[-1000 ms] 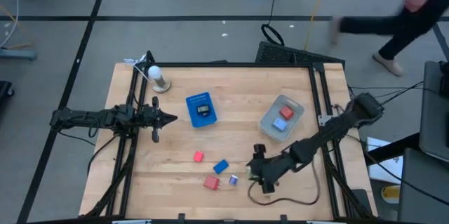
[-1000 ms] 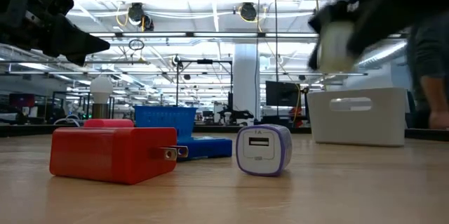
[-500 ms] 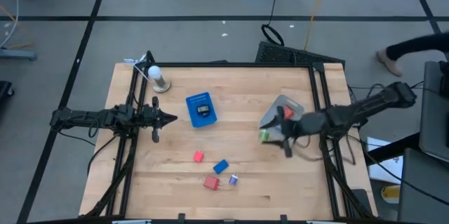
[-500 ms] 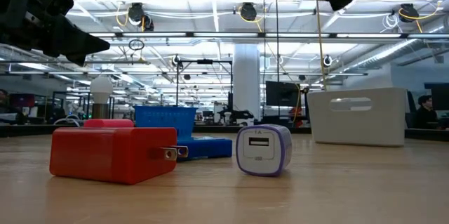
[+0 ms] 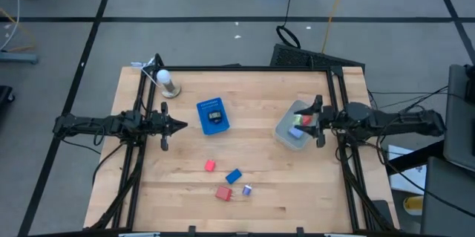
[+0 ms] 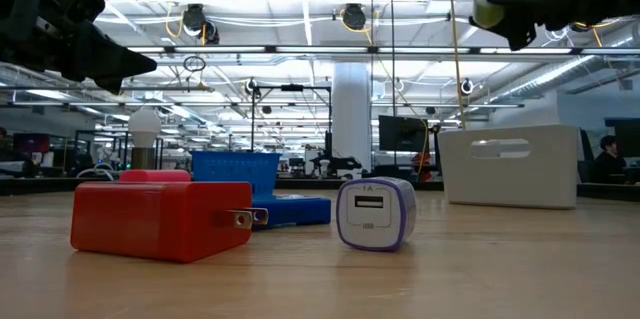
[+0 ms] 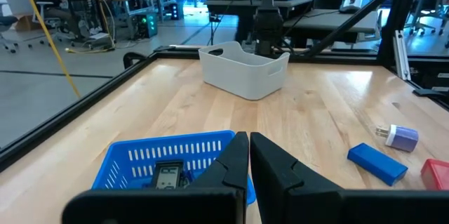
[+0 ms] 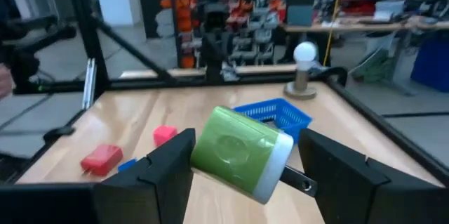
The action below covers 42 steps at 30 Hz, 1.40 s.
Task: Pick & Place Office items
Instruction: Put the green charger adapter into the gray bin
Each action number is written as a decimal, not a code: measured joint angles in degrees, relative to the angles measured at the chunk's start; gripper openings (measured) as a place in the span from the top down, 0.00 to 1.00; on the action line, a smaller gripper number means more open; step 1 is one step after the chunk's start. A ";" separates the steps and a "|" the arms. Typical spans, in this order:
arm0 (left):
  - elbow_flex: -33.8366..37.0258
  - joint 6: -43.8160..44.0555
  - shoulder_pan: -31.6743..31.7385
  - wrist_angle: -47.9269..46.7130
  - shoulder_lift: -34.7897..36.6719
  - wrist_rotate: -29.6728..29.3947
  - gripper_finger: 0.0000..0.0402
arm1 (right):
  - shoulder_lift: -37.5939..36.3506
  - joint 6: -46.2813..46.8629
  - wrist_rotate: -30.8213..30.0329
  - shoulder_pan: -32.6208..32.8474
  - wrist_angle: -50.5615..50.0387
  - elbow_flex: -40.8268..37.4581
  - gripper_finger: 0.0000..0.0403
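Note:
My right gripper (image 5: 310,122) is shut on a green-and-white charger (image 8: 242,152) high over the grey bin (image 5: 291,134), which holds a red and a blue piece. It also shows at the low view's top right (image 6: 495,9). On the table's near middle lie a small red block (image 5: 210,166), a blue block (image 5: 234,176), a red plug (image 5: 223,193) and a purple-white charger (image 5: 247,190). At the table's left my left gripper (image 5: 178,125) is shut on nothing and hangs in the air. My right gripper pinches the charger's green body (image 8: 210,147) between its two fingers (image 8: 165,171), one on each side. The fingers lie level and point toward the table's left. The charger is lifted clear and tilted, its white end (image 8: 275,168) lower, above the grey bin.
A blue tray (image 5: 213,115) with a dark item in it stands left of centre. A bulb-shaped lamp (image 5: 167,82) stands at the far left corner. Black frame rails (image 5: 335,96) run along the table's sides.
My right gripper has risen from the table's near edge by the purple-white charger, carrying the green charger toward the far right until it hangs over the grey bin. It has tipped from a slant to level. The charger is lifted clear.

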State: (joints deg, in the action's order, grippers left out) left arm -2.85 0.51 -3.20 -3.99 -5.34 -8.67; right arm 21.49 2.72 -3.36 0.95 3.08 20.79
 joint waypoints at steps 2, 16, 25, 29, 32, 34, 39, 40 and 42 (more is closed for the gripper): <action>0.01 0.07 0.01 0.00 0.00 0.00 0.95 | -3.55 0.22 1.28 -2.00 -0.01 -1.79 0.44; 0.02 0.70 0.02 0.02 0.00 -0.41 0.95 | -15.68 -0.31 -1.05 -5.88 9.61 -15.16 0.44; 0.00 1.31 0.01 0.05 0.00 -0.42 0.95 | -16.58 0.06 -0.76 -5.86 9.78 -17.55 0.44; 0.01 1.29 0.01 0.05 0.00 -0.42 0.95 | -16.61 0.29 0.53 -5.84 10.15 -19.33 0.44; 0.01 1.24 0.01 0.05 0.00 -0.42 0.95 | -16.64 0.68 0.32 -5.88 11.14 -19.80 0.44; 0.00 1.10 0.00 0.05 0.00 -0.42 0.95 | -16.62 1.07 0.38 -5.88 11.59 -19.80 0.44; 0.01 1.10 0.01 0.05 0.00 -0.42 0.95 | -16.60 1.07 0.44 -5.88 11.67 -19.85 0.44; 0.02 1.07 0.00 0.05 0.00 -0.42 0.95 | -16.60 1.07 0.44 -5.88 11.68 -19.86 0.44; 0.01 1.08 0.01 0.05 0.00 -0.42 0.95 | -16.61 1.07 0.44 -5.88 11.69 -19.88 0.44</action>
State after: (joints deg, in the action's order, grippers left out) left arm -2.84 1.59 -3.19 -3.95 -5.34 -9.08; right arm 4.87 3.79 -2.92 -4.93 14.76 0.91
